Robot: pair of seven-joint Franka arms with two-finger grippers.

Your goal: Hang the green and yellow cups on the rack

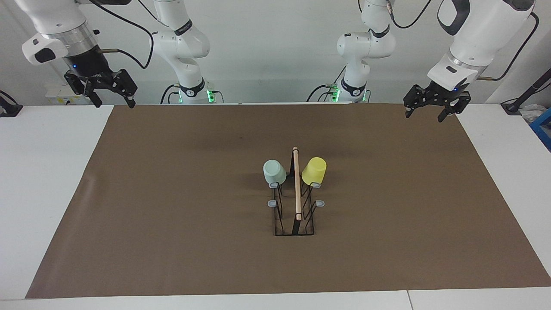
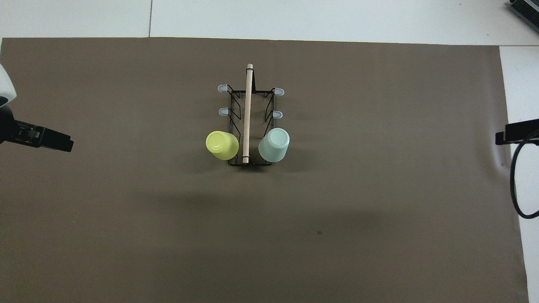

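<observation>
Now, from across the counter (image 1: pixel 64 193), the rack (image 1: pixel 295 202) stands mid-mat, with the green cup (image 1: pixel 274 172) and yellow cup (image 1: pixel 314 170) hung upside down on its prongs nearest the robots. Both grippers, left (image 1: pixel 431 110) and right (image 1: pixel 112 97), hover at the mat's corners, jaws spread, empty.

From overhead, yellow cup (image 2: pixel 222 145) and green cup (image 2: pixel 274 145) flank the dowel (image 2: pixel 247 111).

the prongs under the yellow cup (image 1: pixel 314 170) and green cup (image 1: pixel 274 172) are covered. both grippers are cut off by the overhead view's edges.
</observation>
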